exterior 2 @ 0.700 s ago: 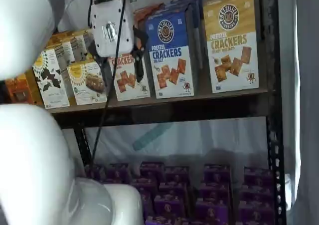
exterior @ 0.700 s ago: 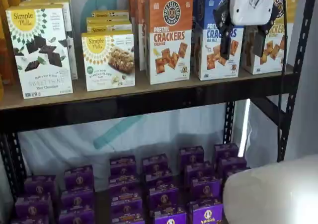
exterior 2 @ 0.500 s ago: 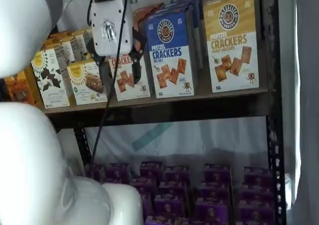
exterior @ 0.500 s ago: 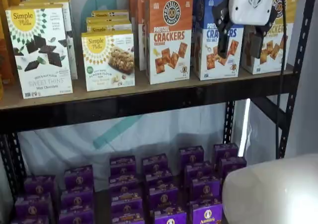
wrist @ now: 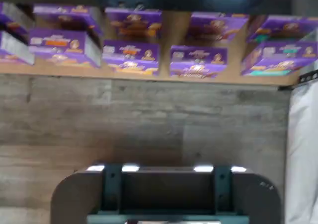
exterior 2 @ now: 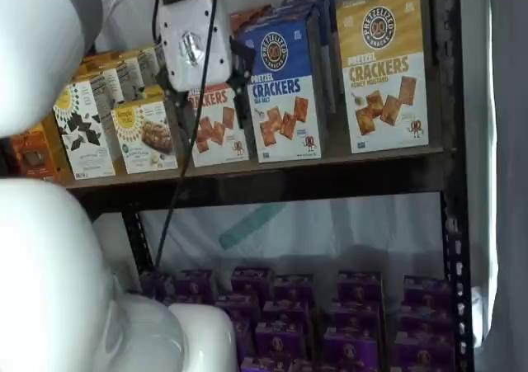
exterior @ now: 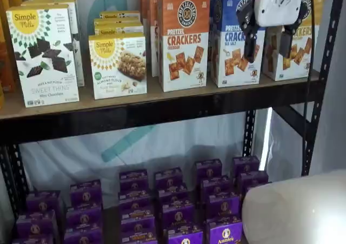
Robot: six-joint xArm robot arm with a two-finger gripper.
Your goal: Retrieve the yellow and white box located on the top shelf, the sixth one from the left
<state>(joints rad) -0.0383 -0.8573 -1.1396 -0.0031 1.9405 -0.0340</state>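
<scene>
Before the top shelf, the gripper has risen and drifted right since the earlier frame, its fingers spread apart and empty. Partly behind them, the yellow and white box stands upright at the shelf's right end.

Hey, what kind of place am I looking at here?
Likely a mock grocery aisle or stockroom: a metal-framed top shelf of cracker cartons, including the yellow and white box, and purple boxes below.
</scene>
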